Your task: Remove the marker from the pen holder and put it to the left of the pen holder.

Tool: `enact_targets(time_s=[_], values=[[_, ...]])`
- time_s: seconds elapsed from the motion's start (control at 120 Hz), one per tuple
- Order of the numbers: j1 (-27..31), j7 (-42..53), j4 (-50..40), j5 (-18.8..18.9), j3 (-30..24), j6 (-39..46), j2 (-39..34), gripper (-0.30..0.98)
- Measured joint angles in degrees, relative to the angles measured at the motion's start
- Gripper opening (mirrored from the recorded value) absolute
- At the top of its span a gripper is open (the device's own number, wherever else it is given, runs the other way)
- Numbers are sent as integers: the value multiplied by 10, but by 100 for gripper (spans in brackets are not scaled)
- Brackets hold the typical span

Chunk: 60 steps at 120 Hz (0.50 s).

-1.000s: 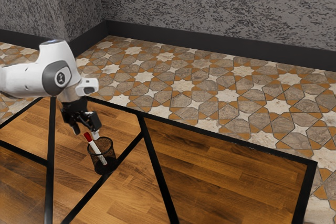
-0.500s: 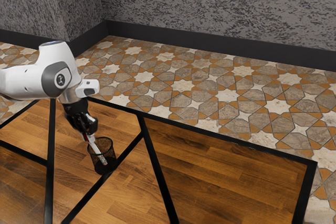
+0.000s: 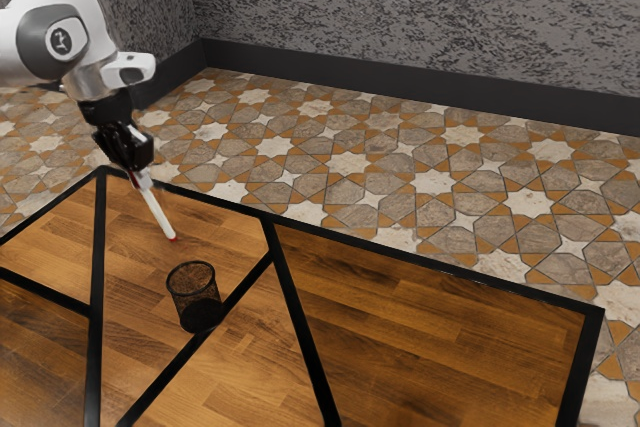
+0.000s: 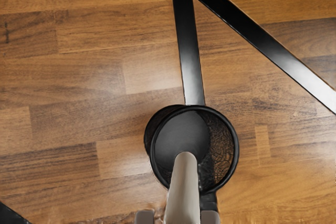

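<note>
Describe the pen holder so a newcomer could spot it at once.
On the wooden table, find the diagonal black strip running beneath the pen holder. It is a round, open-topped black cup with see-through mesh walls, unlike the slim white, red-tipped marker that the gripper holds above the table.

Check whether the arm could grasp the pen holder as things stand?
Probably not: the fingers are shut on the marker. Otherwise the way looks free; the pen holder stands upright with nothing crowding it.
</note>
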Motion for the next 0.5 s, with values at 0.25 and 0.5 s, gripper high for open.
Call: enact_targets(time_s=[0.25, 0.5], values=[[27, -24, 105, 71, 48, -238, 119, -10], [4, -70, 263, 89, 44, -397, 319, -10]])
